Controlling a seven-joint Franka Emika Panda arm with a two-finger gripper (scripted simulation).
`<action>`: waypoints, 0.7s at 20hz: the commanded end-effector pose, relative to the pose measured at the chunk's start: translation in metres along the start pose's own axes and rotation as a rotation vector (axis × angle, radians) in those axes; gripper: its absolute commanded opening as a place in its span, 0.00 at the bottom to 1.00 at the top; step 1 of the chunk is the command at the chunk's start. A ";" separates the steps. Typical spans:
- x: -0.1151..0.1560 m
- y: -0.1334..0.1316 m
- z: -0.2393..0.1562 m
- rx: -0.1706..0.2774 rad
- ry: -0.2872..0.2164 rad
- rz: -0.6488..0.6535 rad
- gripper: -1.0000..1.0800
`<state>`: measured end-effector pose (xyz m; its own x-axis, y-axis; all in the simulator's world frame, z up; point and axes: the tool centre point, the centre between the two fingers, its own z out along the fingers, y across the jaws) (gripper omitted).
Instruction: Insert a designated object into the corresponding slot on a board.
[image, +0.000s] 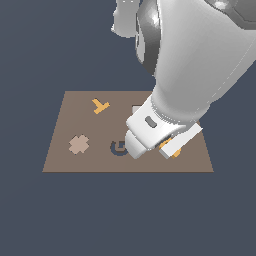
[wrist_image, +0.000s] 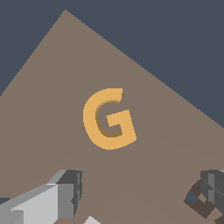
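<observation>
Orange-yellow G piece (wrist_image: 108, 119) lies flat on the brown board (image: 65, 162), ungrasped. In the wrist view it sits ahead of and between the two fingertips (wrist_image: 70, 192), which stand well apart with bare board between them; nothing is held. The gripper (wrist_image: 138, 194) is therefore spread and empty, positioned close over the piece but not yet straddling it.

In the exterior view the arm's hand covers the near right part of the board; only slivers of orange (image: 165, 146) show under it. The dark G-shaped slot (image: 118, 148) is partly visible just to the left of the hand, its right portion hidden behind the white housing. Piece and slot appear near each other, not touching. An orange Y-shaped piece (image: 100, 105) lies at the far side and a pale cross shape (image: 78, 144) at the left; both are well clear.

Risks noted:
- The piece is thin and flat. Fingers closing too high would slip over it; too low would strike the board.
- The G lies rotated relative to the fingers. An off-centre grip could spin it, so it arrives misaligned with the slot and rides on the rim.
- A finger could push the piece sideways on descent, sliding it partly over the neighbouring slot.
</observation>
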<state>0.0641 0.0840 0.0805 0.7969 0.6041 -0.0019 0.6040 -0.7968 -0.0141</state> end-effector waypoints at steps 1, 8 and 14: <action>0.012 -0.005 0.009 -0.004 0.001 -0.081 0.96; 0.033 -0.019 0.025 -0.012 0.000 -0.229 0.96; 0.039 -0.025 0.031 -0.014 0.000 -0.277 0.96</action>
<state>0.0791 0.1264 0.0507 0.6084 0.7937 -0.0001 0.7937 -0.6084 -0.0013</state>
